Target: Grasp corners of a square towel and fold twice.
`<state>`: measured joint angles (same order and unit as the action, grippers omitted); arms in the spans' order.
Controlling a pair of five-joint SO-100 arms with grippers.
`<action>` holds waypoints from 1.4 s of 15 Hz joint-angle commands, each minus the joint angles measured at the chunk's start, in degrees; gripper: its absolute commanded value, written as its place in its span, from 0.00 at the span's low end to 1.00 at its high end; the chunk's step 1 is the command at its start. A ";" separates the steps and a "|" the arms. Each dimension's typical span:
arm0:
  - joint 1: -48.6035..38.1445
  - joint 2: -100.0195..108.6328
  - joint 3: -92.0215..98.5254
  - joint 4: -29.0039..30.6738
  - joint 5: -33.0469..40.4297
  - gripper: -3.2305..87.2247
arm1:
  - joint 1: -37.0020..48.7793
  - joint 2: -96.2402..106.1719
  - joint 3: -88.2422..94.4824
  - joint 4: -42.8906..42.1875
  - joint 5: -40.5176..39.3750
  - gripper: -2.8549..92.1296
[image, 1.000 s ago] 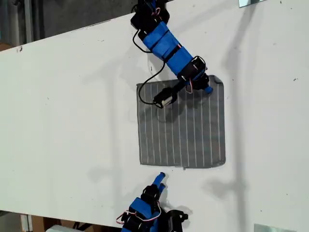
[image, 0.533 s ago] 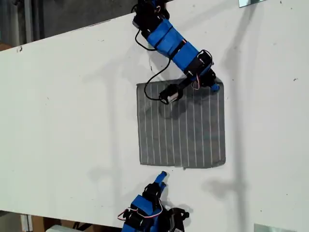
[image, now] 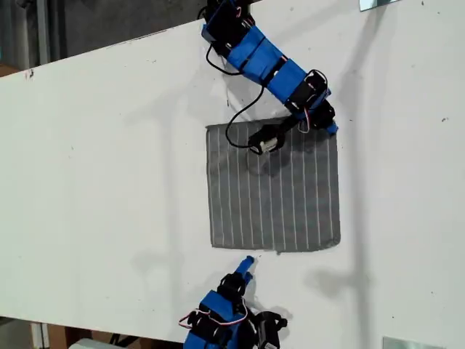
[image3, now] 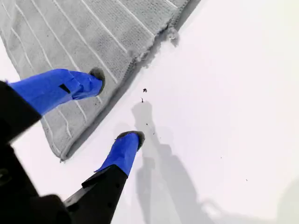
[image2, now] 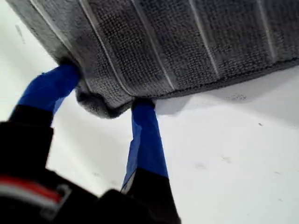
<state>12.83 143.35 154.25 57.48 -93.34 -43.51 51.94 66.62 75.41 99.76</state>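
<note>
Table [image: 109, 182]: white, smooth and bare over most of its top; a few small dark specks show beside my second tool [image3: 114, 109].
Towel [image: 275, 193]: grey with thin white stripes, lying flat on the table, one edge just ahead of my second tool, an opposite corner [image2: 100, 105] at my first tool [image2: 103, 100].

My first gripper [image: 328, 125] hides one towel [image: 275, 190] corner — fingertips unseen.

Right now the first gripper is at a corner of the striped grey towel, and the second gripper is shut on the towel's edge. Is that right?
Not quite. The second wrist view shows my second gripper open, its jaws apart over the towel edge, holding nothing. My first gripper is at a corner, as stated.
</note>
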 commanded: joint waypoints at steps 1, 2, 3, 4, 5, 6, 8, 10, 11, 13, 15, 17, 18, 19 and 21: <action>1.41 -1.32 -2.20 -1.93 -1.32 0.28 | -1.32 0.00 -1.23 -0.62 0.09 0.03; 1.93 -2.90 -3.87 -1.58 -1.58 0.28 | -1.32 0.35 -1.23 -0.09 0.09 0.03; 2.72 -5.80 -7.21 -0.44 -1.49 0.28 | -1.14 0.88 -1.23 0.53 -0.18 0.03; 3.60 -10.46 -12.66 2.02 -1.41 0.28 | -0.79 1.32 -1.23 1.49 -0.35 0.03; 4.75 -16.35 -19.51 4.75 -0.97 0.28 | -0.53 1.67 -1.23 2.29 -0.62 0.03; 6.42 -23.29 -28.04 7.82 -0.35 0.28 | -0.44 2.02 -1.23 3.25 -0.88 0.03; 10.02 -40.34 -49.13 11.87 3.69 0.29 | 0.44 3.25 -1.41 5.45 -2.29 0.03; 12.30 -54.93 -66.80 14.68 6.15 0.29 | 1.49 4.22 -1.67 6.42 -4.39 0.03; 13.10 -58.89 -71.02 14.33 6.50 0.29 | 1.93 4.22 -2.29 6.68 -5.27 0.03; 14.24 -63.11 -74.36 10.37 6.59 0.29 | 2.55 4.22 -2.64 7.29 -6.24 0.03; 15.38 -68.64 -78.57 9.84 5.63 0.29 | 2.72 4.04 -2.64 7.47 -6.33 0.03; 18.02 -73.04 -79.19 5.54 3.08 0.29 | 2.72 4.22 -2.64 7.47 -6.33 0.03; 19.34 -74.88 -79.72 3.87 1.23 0.29 | 2.64 4.22 -2.64 7.47 -6.33 0.03; 20.39 -76.29 -80.68 3.60 -0.79 0.29 | 2.64 4.22 -2.64 7.56 -6.33 0.03; 22.06 -78.84 -83.14 3.52 -3.69 0.30 | 2.90 4.22 -2.64 7.82 -6.59 0.03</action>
<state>33.40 64.07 74.79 62.14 -95.10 -41.84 52.65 66.01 82.44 93.96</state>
